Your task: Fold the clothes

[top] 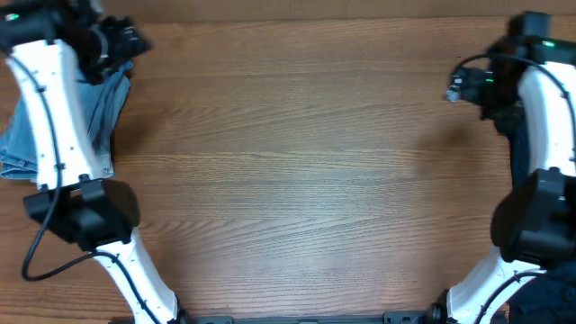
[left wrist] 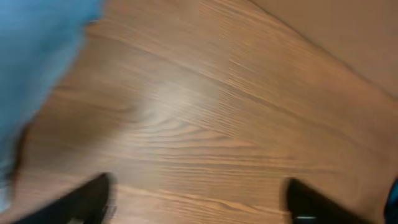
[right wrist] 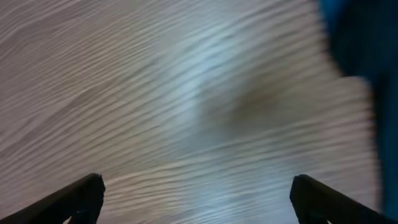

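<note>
- the left fingers point(left wrist: 87, 200) stand spread beside the pale denim point(left wrist: 37, 62); better to pinch one hem corner, not a bunch;
- the right fingers point(right wrist: 81, 199) are spread too, empty.

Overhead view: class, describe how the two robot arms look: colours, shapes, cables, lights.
Both the left arm and right arm have white curved links with bulky black joints. Thin black cables run along them. Green lights glow on the right one. Fingers are black.
</note>
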Controlling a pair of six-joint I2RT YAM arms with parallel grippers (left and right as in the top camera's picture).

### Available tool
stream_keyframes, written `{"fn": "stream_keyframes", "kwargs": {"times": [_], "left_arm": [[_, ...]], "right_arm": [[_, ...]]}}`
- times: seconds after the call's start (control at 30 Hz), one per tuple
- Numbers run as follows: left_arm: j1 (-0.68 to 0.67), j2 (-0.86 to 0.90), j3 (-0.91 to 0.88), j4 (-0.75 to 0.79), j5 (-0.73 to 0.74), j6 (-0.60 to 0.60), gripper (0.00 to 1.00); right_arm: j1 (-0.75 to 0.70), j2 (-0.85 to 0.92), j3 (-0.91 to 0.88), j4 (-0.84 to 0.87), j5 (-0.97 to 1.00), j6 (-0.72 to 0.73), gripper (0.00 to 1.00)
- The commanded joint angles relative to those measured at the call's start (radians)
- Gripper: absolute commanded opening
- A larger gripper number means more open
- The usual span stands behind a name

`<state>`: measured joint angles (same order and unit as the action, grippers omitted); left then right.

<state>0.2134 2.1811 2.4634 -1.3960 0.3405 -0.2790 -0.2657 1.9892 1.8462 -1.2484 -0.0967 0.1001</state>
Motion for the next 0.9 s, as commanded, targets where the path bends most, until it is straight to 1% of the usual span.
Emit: {"fn": "stream_keyframes", "kwargs": {"times": [0.0, 0.1, 0.27, 0.87], "left_arm": [[-0.101, 0.005, 0.006, 0.023, -0.039, 0.014, 1.0], [-0.155, 0.005, 0.006, 0.023, -0.045, 0.014, 1.0], [-0.2, 0.005, 0.006, 0.023, -0.045, 0.014, 1.0], [-0.201, 0.005, 0.006, 0.023, -0.045, 0.014, 1.0]], "right_arm": [[-0.069, 0.004, -0.001, 0.003, 0.007, 0.005, 1.0], [-0.099, 0.004, -0.001, 0.009, 0.006, 0.005, 1.0], [-0.102, 0.004, -0.001, 0.013, 0.006, 0.005, 1.0], [-0.102, 0.004, -0.001, 0.013, 0.006, 0.005, 1.0]]}}
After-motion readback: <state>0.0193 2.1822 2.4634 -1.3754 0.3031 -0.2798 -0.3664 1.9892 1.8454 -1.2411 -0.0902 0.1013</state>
